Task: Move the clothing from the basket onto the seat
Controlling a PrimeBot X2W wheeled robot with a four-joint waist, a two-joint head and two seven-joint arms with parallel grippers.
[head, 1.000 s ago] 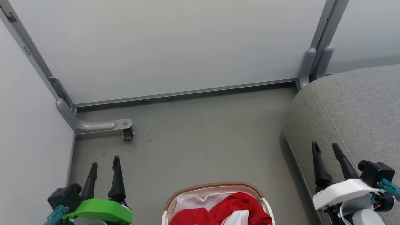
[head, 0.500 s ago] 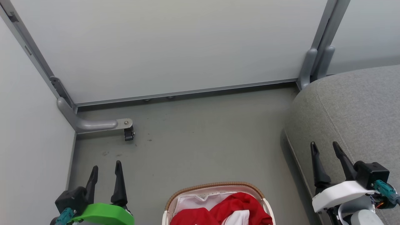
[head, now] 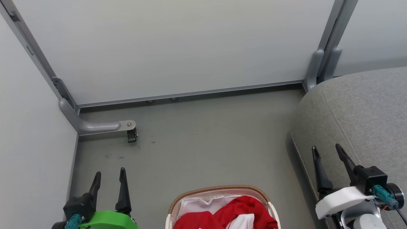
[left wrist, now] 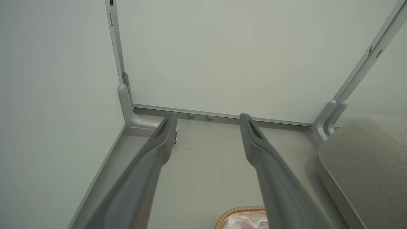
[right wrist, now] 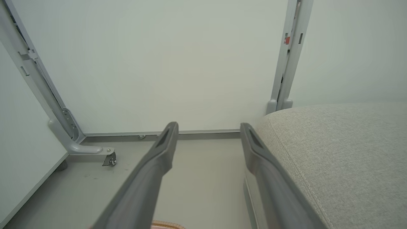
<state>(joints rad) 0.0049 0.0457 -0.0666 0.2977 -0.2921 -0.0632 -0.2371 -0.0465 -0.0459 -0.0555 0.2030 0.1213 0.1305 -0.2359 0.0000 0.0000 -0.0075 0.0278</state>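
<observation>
- While clothing (head: 241, 206) sits piled in basket (head: 219, 188), both claws hang empty.
- Left claw (head: 110, 171), left of basket: fingers spread.
- Right claw (head: 326, 146), right of basket, over seat (head: 365, 111) edge: fingers spread.

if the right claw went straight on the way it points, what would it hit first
Probably the white wall panel near its bottom rail, though depth is unclear; the open right claw would pass close beside the seat.
</observation>
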